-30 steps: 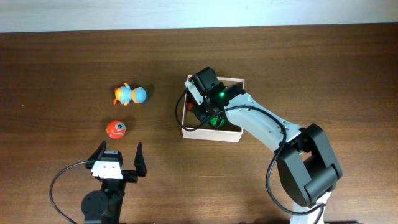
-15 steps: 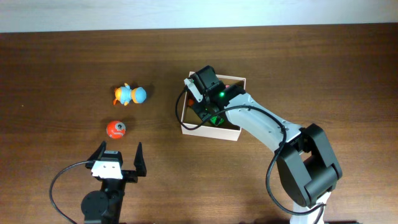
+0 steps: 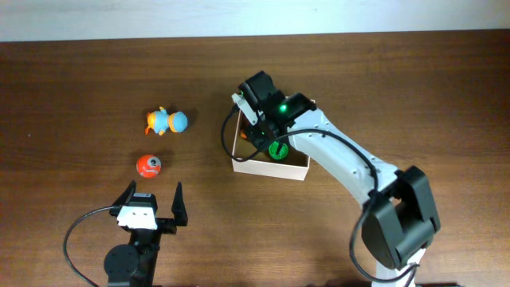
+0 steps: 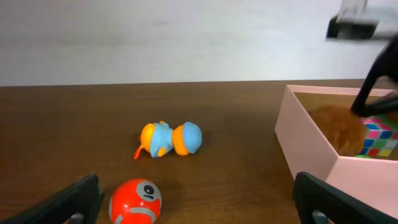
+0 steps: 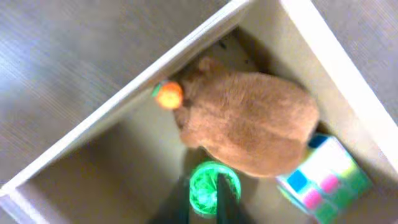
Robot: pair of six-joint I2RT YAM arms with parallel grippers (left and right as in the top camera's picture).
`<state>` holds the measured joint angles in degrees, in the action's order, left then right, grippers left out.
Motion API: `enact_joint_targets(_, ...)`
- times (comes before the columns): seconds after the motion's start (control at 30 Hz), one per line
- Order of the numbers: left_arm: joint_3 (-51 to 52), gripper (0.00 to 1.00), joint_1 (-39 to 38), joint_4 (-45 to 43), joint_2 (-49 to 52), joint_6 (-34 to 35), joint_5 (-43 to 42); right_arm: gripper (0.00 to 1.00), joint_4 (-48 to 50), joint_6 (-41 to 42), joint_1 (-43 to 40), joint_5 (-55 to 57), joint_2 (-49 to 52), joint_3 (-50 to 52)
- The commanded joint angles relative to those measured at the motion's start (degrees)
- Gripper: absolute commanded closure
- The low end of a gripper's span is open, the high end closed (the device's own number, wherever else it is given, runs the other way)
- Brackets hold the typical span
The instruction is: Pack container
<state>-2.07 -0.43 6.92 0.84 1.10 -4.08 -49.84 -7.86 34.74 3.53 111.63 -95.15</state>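
At the near edge of the bench (image 3: 72, 88), the left end effector (image 3: 153, 194) is sitting spread wide, gripping nothing. Beyond it, a red ball (image 3: 149, 165) and a blue-and-orange duck toy (image 3: 166, 121) are lying apart. To their right, the container (image 3: 271, 169) is holding a brown plush (image 5: 249, 130), a green round piece (image 5: 211, 186) and a colourful cube (image 5: 323, 177). The right end effector (image 5: 206, 199) is hanging over it, its spread impossible to tell.

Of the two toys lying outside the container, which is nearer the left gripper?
The red ball with the white eye-like spot, just ahead of the open left gripper. The blue-and-orange figure lies farther away.
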Motion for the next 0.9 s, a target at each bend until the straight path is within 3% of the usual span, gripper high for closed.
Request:
enact_joint_targets(0.0, 0.3, 0.01, -0.2, 0.0, -0.5, -0.9, 0.4, 0.58, -4.2, 0.1, 1.2, -0.1, -5.8, -5.9)
enact_joint_targets(0.03, 0.3, 0.01, -0.2, 0.0, -0.5, -0.9, 0.4, 0.34, -6.0, 1.5, 1.1, 0.3, -6.4, -7.3)
enact_joint_targets(0.07, 0.3, 0.01, -0.2, 0.0, -0.5, -0.9, 0.4, 0.25, -7.8, 2.9, 0.7, 0.7, -7.0, -8.5)
enact_joint_targets(0.2, 0.3, 0.01, -0.2, 0.0, -0.5, -0.9, 0.4, 0.03, -11.3, 11.0, -2.4, 4.9, -9.3, -10.0)
enact_joint_targets(0.53, 0.3, 0.01, -0.2, 0.0, -0.5, -0.9, 0.4, 0.01, -17.4, 28.1, -21.2, 4.7, -10.4, -10.0)
enact_joint_targets(0.77, 0.3, 0.01, -0.2, -0.7, -0.5, -0.9, 0.3, 0.01, -18.3, 29.4, -32.0, 2.9, -10.0, -8.6)
enact_joint_targets(0.87, 0.3, 0.01, -0.2, -1.8, -0.5, -0.4, -4.4, 0.01, -17.3, 29.4, -34.5, 2.3, -9.5, -6.3)
